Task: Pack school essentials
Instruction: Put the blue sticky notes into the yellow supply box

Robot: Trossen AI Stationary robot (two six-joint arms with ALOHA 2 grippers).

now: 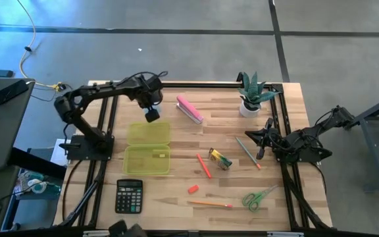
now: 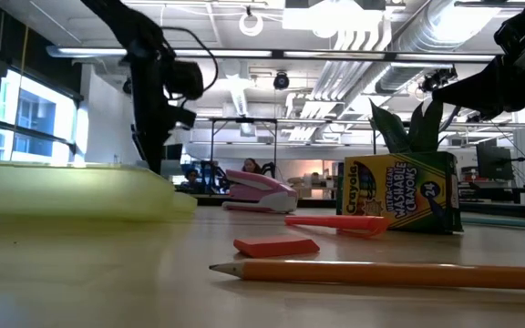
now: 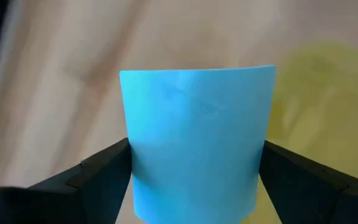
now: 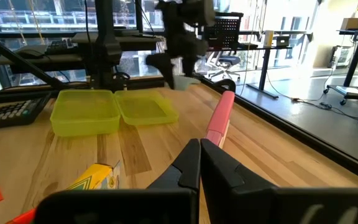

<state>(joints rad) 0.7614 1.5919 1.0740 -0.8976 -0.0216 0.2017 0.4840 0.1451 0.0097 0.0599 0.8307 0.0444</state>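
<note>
My left gripper (image 1: 151, 113) hangs over the far edge of an open yellow-green case (image 1: 148, 146) and is shut on the light-blue note pad (image 3: 197, 143). From above, the gripper partly hides the pad. My right gripper (image 1: 262, 146) waits shut near the table's right side, beside a teal pencil (image 1: 247, 151). Flat on the table lie the red-orange marker (image 1: 203, 165), crayon box (image 1: 220, 158), red eraser (image 1: 193, 189), orange pencil (image 1: 209, 204) and green-handled scissors (image 1: 258, 197). My left gripper pinches the note pad between its two fingers (image 3: 98, 171), one on each opposite side edge (image 3: 132, 162). It comes from above, pointing down. The pad is lifted clear, with wood table and a corner of the yellow-green case showing beyond it.
A pink stapler (image 1: 189, 110) and a potted plant (image 1: 252, 95) stand toward the far edge. A black calculator (image 1: 129, 195) lies near the front left, in front of the case. Bare wood shows between the case and the scattered stationery.
</note>
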